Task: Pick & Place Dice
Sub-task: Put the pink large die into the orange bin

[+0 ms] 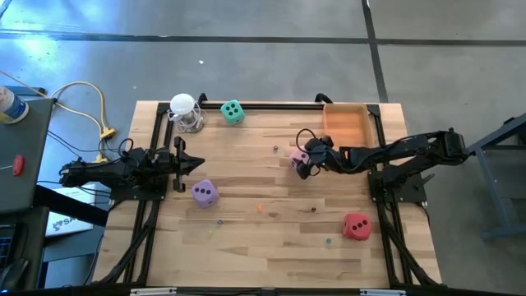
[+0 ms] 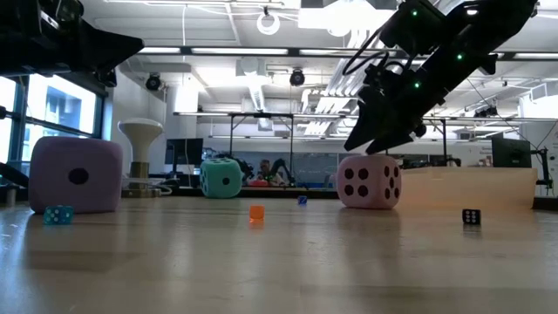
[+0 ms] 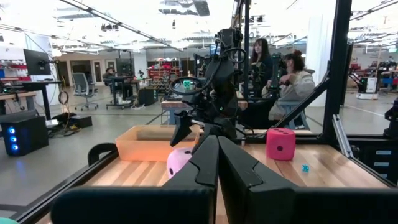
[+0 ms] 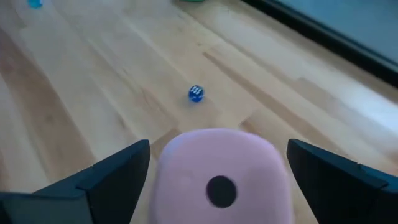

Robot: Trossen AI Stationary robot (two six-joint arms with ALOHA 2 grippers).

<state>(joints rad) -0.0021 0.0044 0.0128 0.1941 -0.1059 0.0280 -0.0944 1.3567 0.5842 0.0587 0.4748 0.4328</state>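
The pink die [image 4: 221,177] sits on the table right of centre [image 1: 297,154], resting on its bottom face [image 2: 369,181]. My right gripper [image 4: 219,144] is open and hangs just over it [image 2: 370,144], a finger on either side with a gap to each. The purple die [image 1: 205,192] lies near my left gripper [image 1: 197,164], which is shut [image 3: 217,140] and hovers at the table's left. The mint green die [image 1: 233,112] rests at the far edge, the red die [image 1: 356,225] near the right front corner.
An orange tray [image 1: 345,125] stands at the far right corner, just beyond the pink die. A white round-topped object [image 1: 186,111] sits left of the green die. Tiny coloured dice [image 2: 256,212] dot the middle of the wooden table [image 1: 263,247]. People sit in the room beyond.
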